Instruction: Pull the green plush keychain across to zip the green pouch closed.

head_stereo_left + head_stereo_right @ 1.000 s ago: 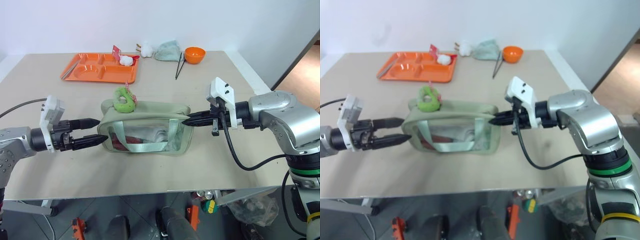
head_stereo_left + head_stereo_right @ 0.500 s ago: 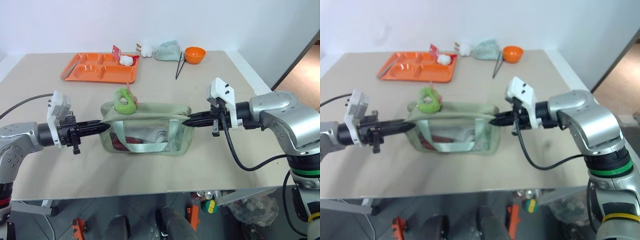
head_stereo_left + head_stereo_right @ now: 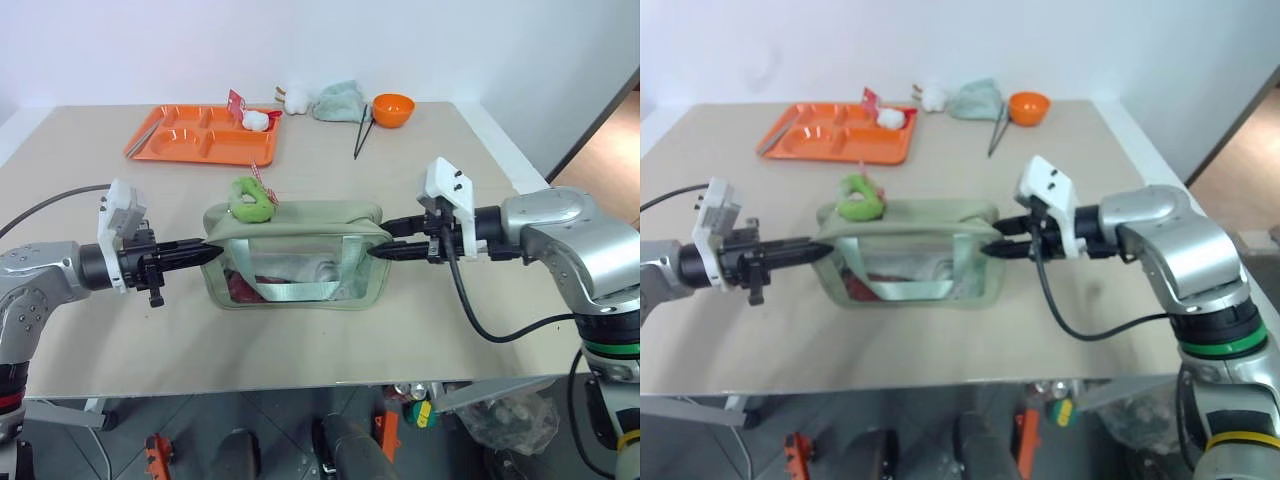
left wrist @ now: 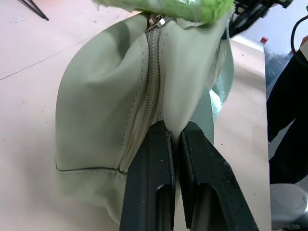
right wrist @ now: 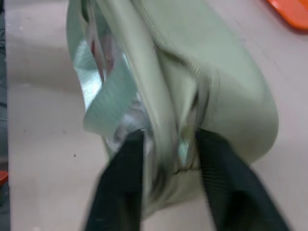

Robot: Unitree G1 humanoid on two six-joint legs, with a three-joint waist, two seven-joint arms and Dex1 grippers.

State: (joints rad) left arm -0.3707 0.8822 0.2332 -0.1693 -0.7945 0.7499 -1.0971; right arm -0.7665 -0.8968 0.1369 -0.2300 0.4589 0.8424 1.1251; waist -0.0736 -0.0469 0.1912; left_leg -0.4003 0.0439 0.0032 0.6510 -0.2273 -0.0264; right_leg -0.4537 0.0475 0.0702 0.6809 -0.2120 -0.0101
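Nearest the robot, the green pouch (image 3: 296, 255) sits on the table (image 3: 300, 340) with its clear window facing the camera and its long axis running side to side, strung between the two arms. At its left end, the left gripper (image 3: 205, 250) has its black fingers (image 4: 149, 183) pressed together on a fold of the pouch fabric right beside the zipper seam, so that end is pinned. At the opposite end, the right gripper (image 3: 380, 240) has its jaws apart, one finger on each side of the pouch's end wall, not clamped on anything as far as the pictures show.

Up on the top edge, close to the left end, lies the green plush keychain (image 3: 250, 199). It sits just beyond the left gripper's tips and well apart from the right gripper, with nearly the whole length of the zipper between them. My reading is that the zipper is open along most of its run, and the pull has to travel from left to right along that axis. The left arm is nearer the plush but busy anchoring, so the right gripper looks the likely one to reach across the top and take it.

Farther back stand an orange tray (image 3: 190, 145), an orange bowl (image 3: 390, 108) and a pale cloth (image 3: 337, 100).
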